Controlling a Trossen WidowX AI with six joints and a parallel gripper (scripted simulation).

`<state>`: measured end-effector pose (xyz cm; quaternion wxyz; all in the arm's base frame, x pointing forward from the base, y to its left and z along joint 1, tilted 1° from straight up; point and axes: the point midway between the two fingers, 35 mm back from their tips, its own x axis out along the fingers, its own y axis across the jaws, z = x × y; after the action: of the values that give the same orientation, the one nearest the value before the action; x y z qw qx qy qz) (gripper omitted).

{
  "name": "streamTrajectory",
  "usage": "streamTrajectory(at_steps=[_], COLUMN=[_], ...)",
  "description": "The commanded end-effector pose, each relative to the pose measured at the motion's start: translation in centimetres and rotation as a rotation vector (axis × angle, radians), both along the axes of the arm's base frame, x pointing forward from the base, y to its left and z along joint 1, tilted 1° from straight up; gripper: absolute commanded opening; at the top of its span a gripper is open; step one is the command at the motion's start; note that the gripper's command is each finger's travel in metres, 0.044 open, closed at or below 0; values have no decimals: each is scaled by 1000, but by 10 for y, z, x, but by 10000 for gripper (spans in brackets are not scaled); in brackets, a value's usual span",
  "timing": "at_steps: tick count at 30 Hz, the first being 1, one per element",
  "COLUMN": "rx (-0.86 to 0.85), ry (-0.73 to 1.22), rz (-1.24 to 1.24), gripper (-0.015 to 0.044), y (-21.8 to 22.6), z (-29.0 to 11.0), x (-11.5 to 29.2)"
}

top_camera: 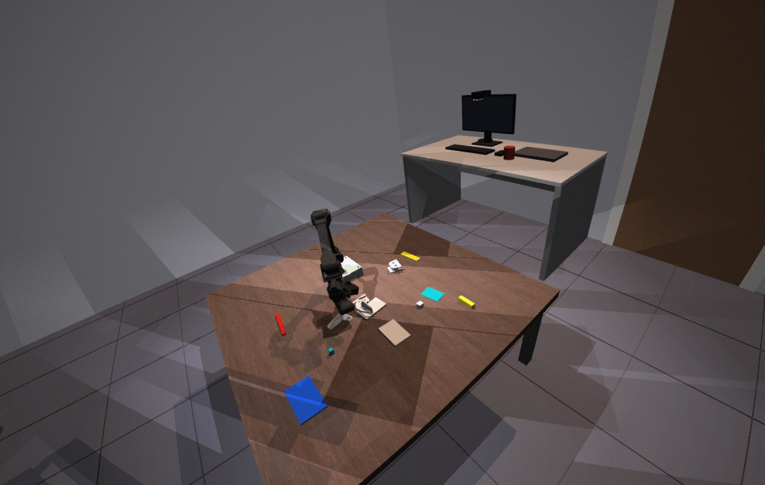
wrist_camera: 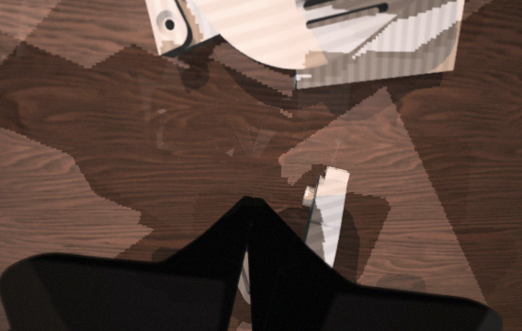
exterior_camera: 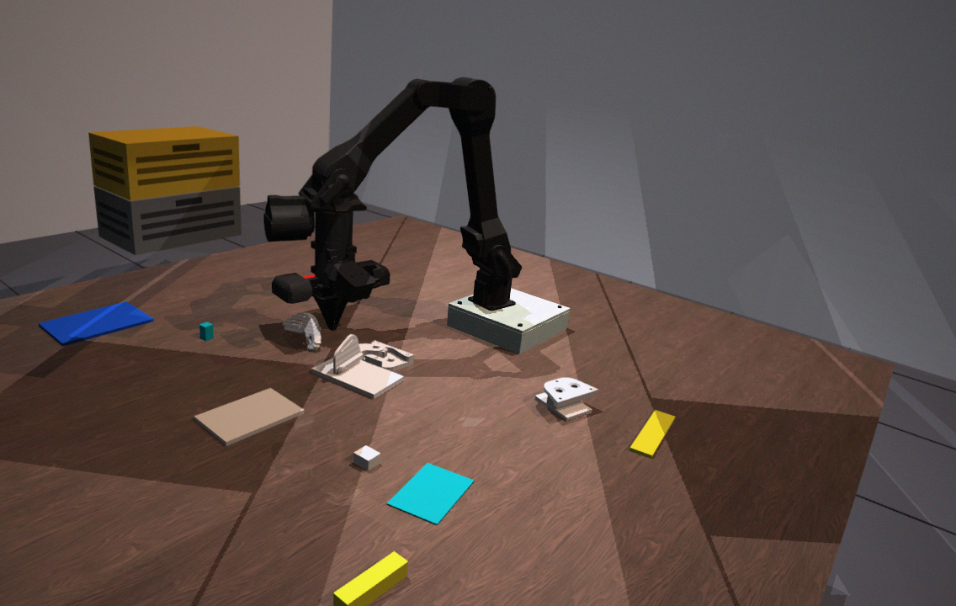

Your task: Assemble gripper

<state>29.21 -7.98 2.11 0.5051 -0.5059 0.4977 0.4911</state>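
My gripper (exterior_camera: 332, 325) (wrist_camera: 251, 206) is shut with nothing between its fingertips, pointing down close above the table. One pale jaw (exterior_camera: 308, 332) (wrist_camera: 333, 211) stands on its curved edge beside the fingertips, to their right in the wrist view; the fingers hide part of it. The gripper base (exterior_camera: 400, 353) (wrist_camera: 153, 28) lies just beyond. The other jaw (exterior_camera: 347, 353) (wrist_camera: 261, 34) stands tilted up beside the base, over a flat pale square part (exterior_camera: 370, 381). How it touches the base is unclear. The housing plate (exterior_camera: 585, 389) (top_camera: 394, 264) lies apart, on a small pale foot.
A cream tile (exterior_camera: 247, 416) (top_camera: 394, 332), a small white cube (exterior_camera: 366, 457) and a cyan tile (exterior_camera: 431, 493) lie in front. A yellow bar (exterior_camera: 372, 578), a yellow strip (exterior_camera: 651, 433), a teal cube (exterior_camera: 205, 331), a blue tile (exterior_camera: 96, 323) and a red bar (top_camera: 279, 323) lie around.
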Motion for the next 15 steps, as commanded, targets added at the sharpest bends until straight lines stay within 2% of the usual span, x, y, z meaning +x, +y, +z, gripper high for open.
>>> streamTrajectory(at_steps=[1, 15], rx=[-3, -3], ry=[5, 3], rz=[4, 4], gripper=[0, 0], y=[0, -1], z=[-2, 0], x=[1, 24])
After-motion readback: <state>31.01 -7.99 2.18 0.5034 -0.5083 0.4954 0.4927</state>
